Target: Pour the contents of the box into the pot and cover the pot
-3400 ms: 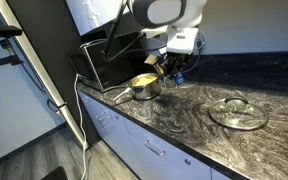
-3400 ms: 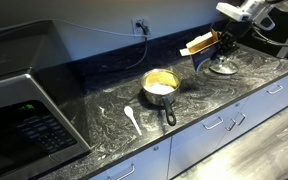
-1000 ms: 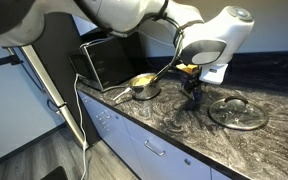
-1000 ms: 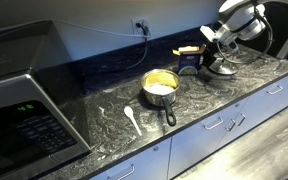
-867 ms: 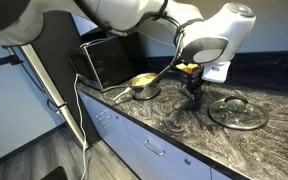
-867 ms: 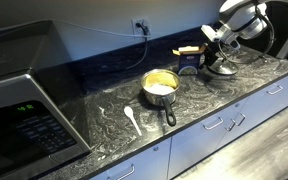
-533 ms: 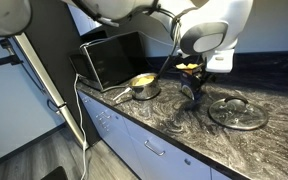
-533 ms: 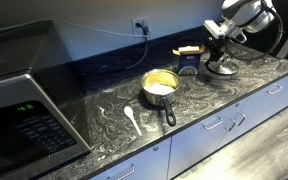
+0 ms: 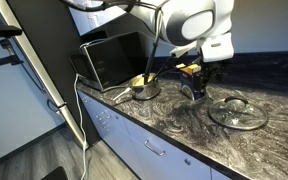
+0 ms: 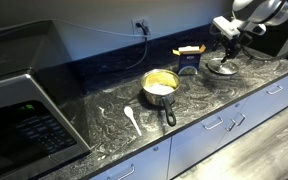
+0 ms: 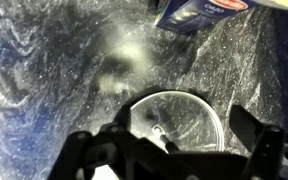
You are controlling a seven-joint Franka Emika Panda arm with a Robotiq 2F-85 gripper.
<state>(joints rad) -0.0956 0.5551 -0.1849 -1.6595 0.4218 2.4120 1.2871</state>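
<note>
The pot (image 10: pixel 154 96) held the yellow contents (image 10: pixel 161 82) on the counter (image 10: pixel 104 105). The box (image 10: pixel 189 60) stood upright between it and the glass lid (image 10: pixel 222 68). The gripper (image 10: pixel 228 50) hovered over the lid, fingers apart. The wrist view caught lid and box, while only the exterior views showed the pot.

Box (image 11: pixel 199 15) top beyond wrist view's upper edge; lid (image 11: pixel 189 115) rim partly behind the hand (image 11: pixel 174 152)

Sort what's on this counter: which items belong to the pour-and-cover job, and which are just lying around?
Job:
- small shiny steel saucepan with a long dark handle
- yellow pasta-like pieces inside it
- upright blue cardboard box
- flat round glass lid with a metal rim

Lying about:
- small white spoon beside the saucepan's handle
- silver-fronted microwave at the counter's end
</note>
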